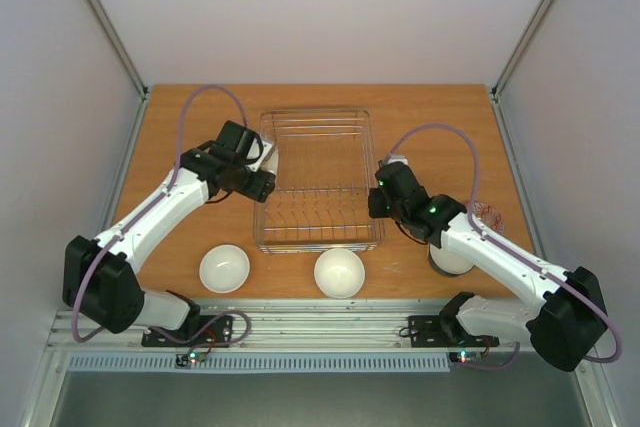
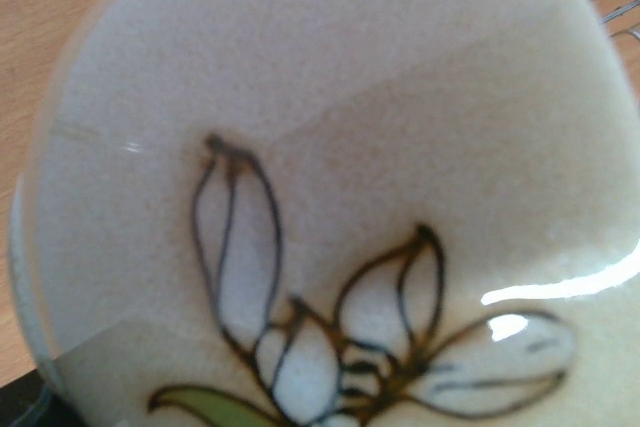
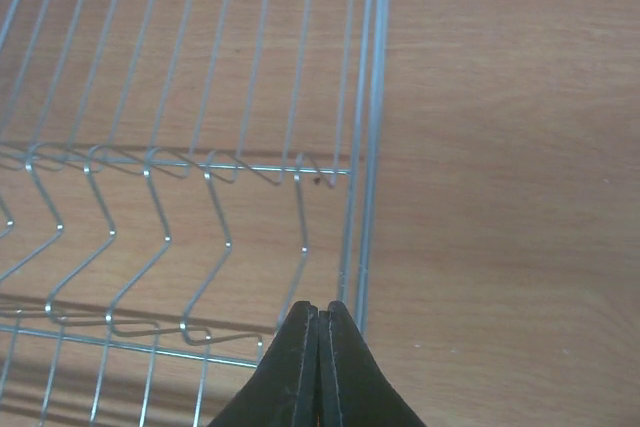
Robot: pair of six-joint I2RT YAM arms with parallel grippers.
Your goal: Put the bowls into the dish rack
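My left gripper is shut on the bowl with the brown sprig motif and holds it at the left rim of the silver wire dish rack. That bowl's inside fills the left wrist view and hides the fingers. My right gripper is shut and empty at the rack's right side; in the right wrist view its tips hover just above the rack's right rim. Two white bowls stand upright in front of the rack. Another bowl is partly hidden under my right arm.
A round thing with a reddish pattern lies at the right table edge, mostly hidden behind my right arm. The rack holds nothing in its tines. Bare wooden table lies beside the rack and behind it.
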